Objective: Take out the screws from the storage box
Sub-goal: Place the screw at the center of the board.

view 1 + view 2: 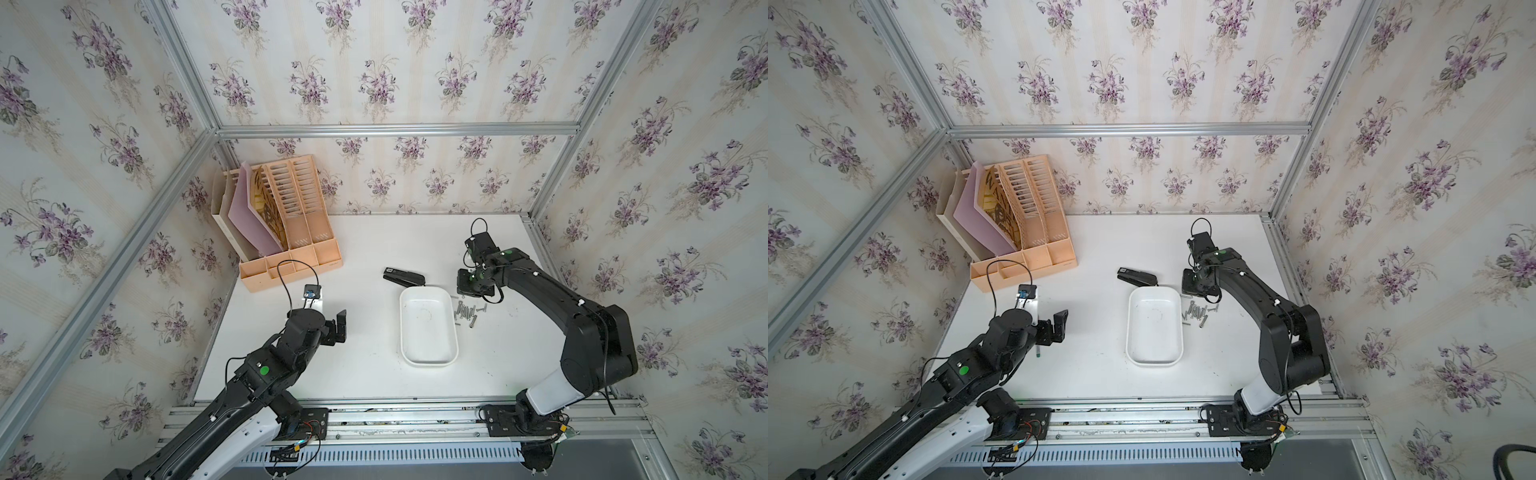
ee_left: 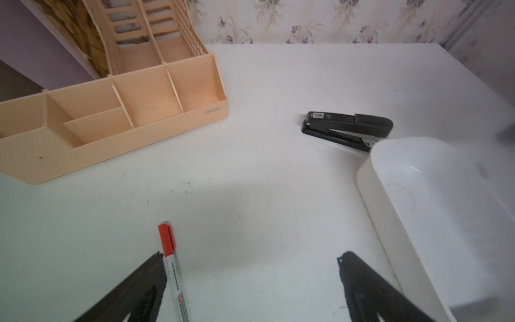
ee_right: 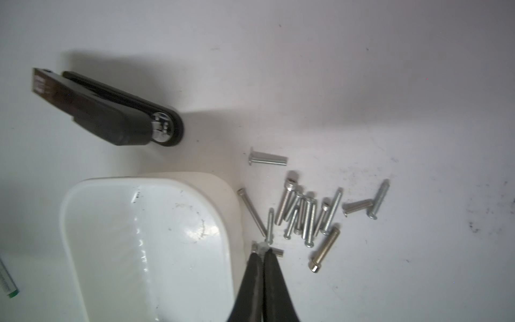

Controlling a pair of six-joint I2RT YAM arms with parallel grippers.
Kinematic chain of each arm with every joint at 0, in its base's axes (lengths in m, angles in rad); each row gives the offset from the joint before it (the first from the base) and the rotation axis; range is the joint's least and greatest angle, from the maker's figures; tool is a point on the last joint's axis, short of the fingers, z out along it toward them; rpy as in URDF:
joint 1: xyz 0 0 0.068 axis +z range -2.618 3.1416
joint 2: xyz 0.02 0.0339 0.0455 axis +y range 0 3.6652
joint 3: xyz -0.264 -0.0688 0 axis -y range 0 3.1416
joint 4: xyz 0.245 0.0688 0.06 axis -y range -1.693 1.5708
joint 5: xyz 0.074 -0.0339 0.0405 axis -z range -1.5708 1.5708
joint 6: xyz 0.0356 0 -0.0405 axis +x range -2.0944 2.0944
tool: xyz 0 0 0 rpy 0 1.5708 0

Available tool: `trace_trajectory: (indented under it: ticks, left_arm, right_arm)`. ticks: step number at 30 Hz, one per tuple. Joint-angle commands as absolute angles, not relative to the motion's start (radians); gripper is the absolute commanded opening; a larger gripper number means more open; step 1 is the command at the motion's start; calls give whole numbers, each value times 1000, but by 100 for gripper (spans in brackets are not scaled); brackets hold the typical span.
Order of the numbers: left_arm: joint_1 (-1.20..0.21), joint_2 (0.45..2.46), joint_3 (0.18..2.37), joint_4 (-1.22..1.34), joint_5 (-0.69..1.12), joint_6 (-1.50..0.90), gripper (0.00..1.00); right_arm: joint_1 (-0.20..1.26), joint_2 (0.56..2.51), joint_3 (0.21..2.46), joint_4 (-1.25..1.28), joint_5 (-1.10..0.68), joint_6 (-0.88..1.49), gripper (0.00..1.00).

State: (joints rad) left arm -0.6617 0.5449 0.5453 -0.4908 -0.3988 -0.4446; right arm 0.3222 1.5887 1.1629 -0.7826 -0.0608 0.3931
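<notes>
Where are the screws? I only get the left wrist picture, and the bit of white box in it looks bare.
Observer: On the table. The screws lie in a loose heap right beside the storage box, on the right arm's side.
Visitor: Any left inside?
Observer: None; both top views show its whole floor bare.
Visitor: And the other arm?
Observer: The right gripper is shut, tips down at the heap's edge by the box's corner. Whether it pinches a screw I cannot tell.
</notes>
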Motion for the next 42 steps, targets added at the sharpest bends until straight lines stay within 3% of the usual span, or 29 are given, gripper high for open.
trace_trajectory:
  ticks: [1, 6, 11, 19, 21, 26, 29, 35, 39, 42]
  left_arm:
    - [-659, 452, 501, -498, -587, -474, 99]
    - [-652, 357, 438, -469, -681, -486, 99]
    - [-625, 405, 432, -507, -792, -544, 99]
    - [-576, 459, 386, -375, -797, -460, 99]
    - [-550, 463, 368, -329, -785, -426, 99]
    - [-433, 492, 333, -235, -697, -402, 99]
    - [-352, 537, 325, -167, -623, -403, 99]
    - [-223, 696, 346, -6, -499, -353, 99]
    - [-168, 840, 370, 148, -414, -214, 99]
    - [-116, 954, 384, 237, -329, -166, 99]
  right_arm:
    - [293, 1593, 1118, -789, -45, 403, 0]
    - [272, 1637, 1077, -778, -19, 433, 0]
    - [251, 1660, 1057, -758, -9, 443, 2]
    - [247, 1715, 1056, -733, 5, 462, 4]
    - [247, 1725, 1055, -730, 10, 466, 10]
    - [244, 1723, 1092, -739, 17, 468, 40]
    - [244, 1700, 1131, -741, 17, 465, 52]
    - [236, 1661, 1221, -732, 43, 477, 59]
    - [218, 1631, 1278, -698, 87, 491, 51]
    - [185, 1562, 1298, -640, 138, 518, 53]
